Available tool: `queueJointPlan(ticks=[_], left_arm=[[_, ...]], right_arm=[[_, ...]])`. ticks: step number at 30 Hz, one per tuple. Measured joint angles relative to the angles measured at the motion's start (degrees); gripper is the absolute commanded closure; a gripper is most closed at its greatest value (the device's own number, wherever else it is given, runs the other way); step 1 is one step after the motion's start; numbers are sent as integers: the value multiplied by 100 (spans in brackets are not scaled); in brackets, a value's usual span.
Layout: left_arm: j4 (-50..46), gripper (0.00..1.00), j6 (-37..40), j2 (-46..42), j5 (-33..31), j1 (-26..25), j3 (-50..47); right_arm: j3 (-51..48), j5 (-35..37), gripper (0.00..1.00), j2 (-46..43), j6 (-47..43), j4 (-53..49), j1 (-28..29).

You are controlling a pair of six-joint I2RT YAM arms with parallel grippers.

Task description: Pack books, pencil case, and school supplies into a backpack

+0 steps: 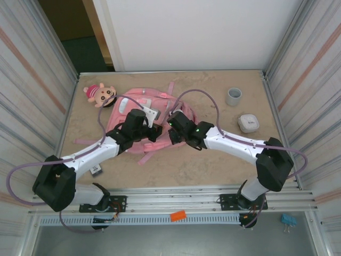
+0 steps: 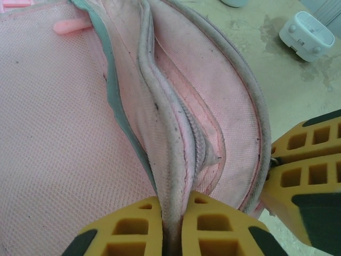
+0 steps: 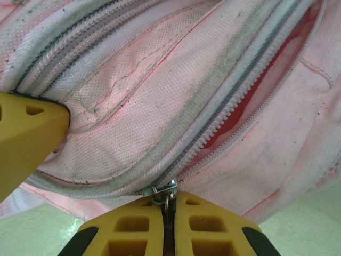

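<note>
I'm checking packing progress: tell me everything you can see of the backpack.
The backpack is pink woven fabric with grey-white zips, lying flat on the table, straps splayed toward the arms. One zip gapes partly, showing red inside. The left gripper pinches a rim fold; the right gripper pinches the zip pull.

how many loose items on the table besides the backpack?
4: plush doll far left, grey cup far right, white box nearer than the cup, small black-and-white piece by the left arm. More may hide under the backpack or arms.
</note>
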Motion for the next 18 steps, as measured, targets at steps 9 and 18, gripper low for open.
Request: queueJointPlan(ticks=[9,18], left_arm=[[-1073,27,-837,37,190,533,496],[-1956,29,-2004,-1097,170,1467,-225]], right_arm=[[-127,-361,100,-122,-107,-85,-96],[-151,-437,100,-120,-105,-157,-11]])
